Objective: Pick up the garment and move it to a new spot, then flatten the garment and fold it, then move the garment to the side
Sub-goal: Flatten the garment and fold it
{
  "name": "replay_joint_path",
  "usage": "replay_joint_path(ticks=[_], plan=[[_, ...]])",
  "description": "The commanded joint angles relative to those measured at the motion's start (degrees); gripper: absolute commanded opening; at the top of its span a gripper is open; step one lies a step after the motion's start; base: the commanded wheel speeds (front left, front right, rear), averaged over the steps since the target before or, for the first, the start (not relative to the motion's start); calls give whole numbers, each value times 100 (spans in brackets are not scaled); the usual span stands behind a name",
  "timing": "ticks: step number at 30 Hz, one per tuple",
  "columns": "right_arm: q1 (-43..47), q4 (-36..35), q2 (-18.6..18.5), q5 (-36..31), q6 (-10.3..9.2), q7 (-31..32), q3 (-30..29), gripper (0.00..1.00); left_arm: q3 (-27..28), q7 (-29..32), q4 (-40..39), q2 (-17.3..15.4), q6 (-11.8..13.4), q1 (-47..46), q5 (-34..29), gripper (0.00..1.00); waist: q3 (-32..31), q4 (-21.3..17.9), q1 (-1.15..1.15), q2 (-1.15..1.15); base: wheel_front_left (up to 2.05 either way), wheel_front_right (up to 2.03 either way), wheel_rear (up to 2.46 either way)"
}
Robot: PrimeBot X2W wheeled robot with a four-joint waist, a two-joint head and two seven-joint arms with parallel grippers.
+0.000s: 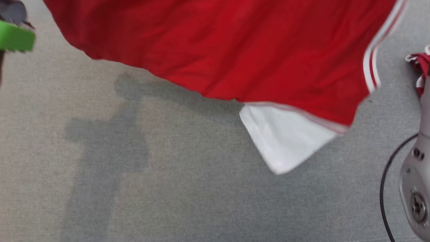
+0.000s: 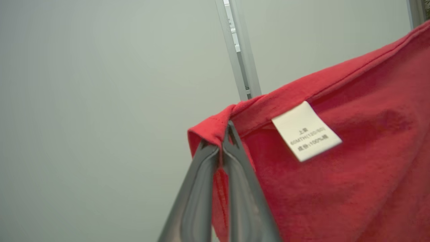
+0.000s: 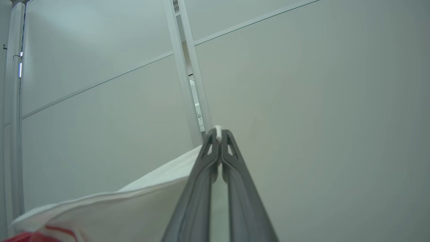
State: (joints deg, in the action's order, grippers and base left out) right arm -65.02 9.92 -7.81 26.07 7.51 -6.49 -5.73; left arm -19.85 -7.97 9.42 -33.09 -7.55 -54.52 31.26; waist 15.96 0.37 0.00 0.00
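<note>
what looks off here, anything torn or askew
No tear shows. The red fabric garment hangs slanted, pinched by the left end effector and right end effector; its white cloth flap droops below the edge, and a white care label shows, so it may be inside out.

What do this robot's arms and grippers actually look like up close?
The left gripper and right gripper each have two long, dark grey fingers tapering to slim tips with small triangular cut-outs. In the head view, a pale silver-grey forearm has a rounded housing with a screw, and a thin black cable loops beside it. A bright green block shows at the upper left.
</note>
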Motion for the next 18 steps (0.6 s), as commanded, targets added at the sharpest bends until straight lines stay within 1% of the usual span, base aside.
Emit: replay_joint_path(ticks=[1,4,6,8,11,14,18], plan=[[-310,147,11,-126,-5,-113,-87,0,32,-102,221,19,15,-229,54,0,636,-138,0,0,0,0,0],[-843,595,117,-428,-9,-366,-220,0,73,-327,770,52,16,-742,17,0,950,-222,0,0,0,0,0],[-1263,826,178,-674,-10,-527,-202,0,104,-487,1135,-7,16,-1194,-165,0,1131,-304,0,0,0,0,0],[-1557,1001,223,-809,-10,-661,-245,0,169,-585,1405,64,16,-1521,-172,0,1222,-370,0,0,0,0,0],[-1759,1171,273,-903,-10,-786,-320,0,325,-681,1672,157,16,-1838,-196,0,1268,-425,0,0,0,0,0],[-1569,1212,326,-715,-10,-838,-339,0,391,-712,1857,281,16,-1578,-108,0,1224,-445,0,0,0,0,0],[-768,1056,331,-354,-10,-869,-356,0,521,-717,1773,405,17,-809,-141,0,1083,-440,0,0,0,0,0]])
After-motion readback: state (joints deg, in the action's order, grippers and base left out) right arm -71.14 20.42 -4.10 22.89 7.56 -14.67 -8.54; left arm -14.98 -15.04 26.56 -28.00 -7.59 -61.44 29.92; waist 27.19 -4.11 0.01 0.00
